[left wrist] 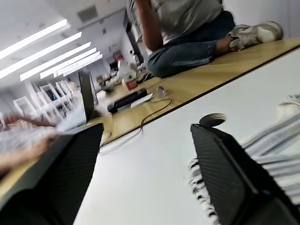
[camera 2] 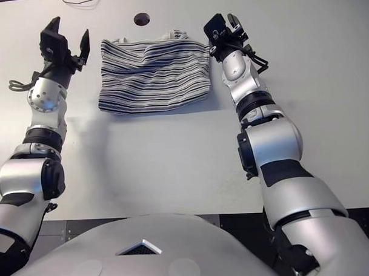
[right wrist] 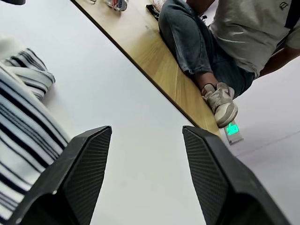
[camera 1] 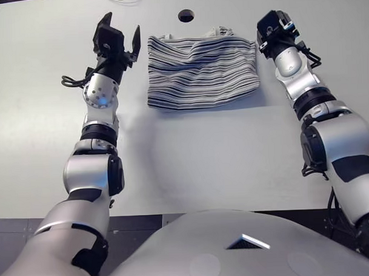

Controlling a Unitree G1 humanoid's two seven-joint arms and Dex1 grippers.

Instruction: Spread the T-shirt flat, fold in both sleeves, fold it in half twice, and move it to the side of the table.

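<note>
I'm keeping the left gripper (camera 1: 123,22) and the right gripper (right wrist: 146,133) spread apart and empty, flanking the striped T-shirt (camera 1: 200,71), which is lying in a rumpled rectangle at the far middle of the surface (camera 1: 204,167). I'm aiming to pinch matching corners evenly. Its layers are hidden, so it is possibly only half-folded.

The T-shirt (camera 1: 200,71) lies on the table (camera 1: 204,167) in the upper centre of the frame. The left gripper (camera 1: 122,25) sits upper left, just beside the shirt's left edge. The right gripper (camera 1: 288,23) sits upper right, close by the shirt's far right corner. A hole (camera 1: 186,16) is in the table just behind the shirt, top centre.
</note>
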